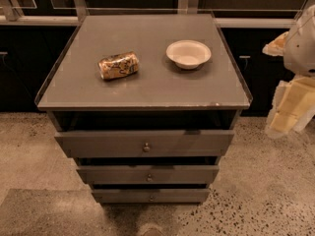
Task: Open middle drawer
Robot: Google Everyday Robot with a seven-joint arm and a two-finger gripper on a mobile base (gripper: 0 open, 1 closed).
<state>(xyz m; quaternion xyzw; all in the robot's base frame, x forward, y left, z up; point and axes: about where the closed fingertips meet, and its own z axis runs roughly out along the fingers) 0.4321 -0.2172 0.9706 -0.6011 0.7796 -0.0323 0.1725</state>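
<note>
The grey cabinet (142, 90) has three drawers stacked at its front. The middle drawer (113, 174) has a flat grey front with a small round metal knob (148, 177). It sits between the wider top drawer (98, 144) and the narrower bottom drawer (123, 195), with a dark gap above each front. My gripper (288, 113), white and cream coloured, hangs at the right edge of the camera view. It is beside the cabinet, about level with its top, well apart from the drawers and touching nothing.
On the cabinet top lie a crushed can (118, 65) on its side and a white bowl (188, 53). Dark cupboards (256, 63) run along the back wall. Speckled floor (261, 200) surrounds the cabinet.
</note>
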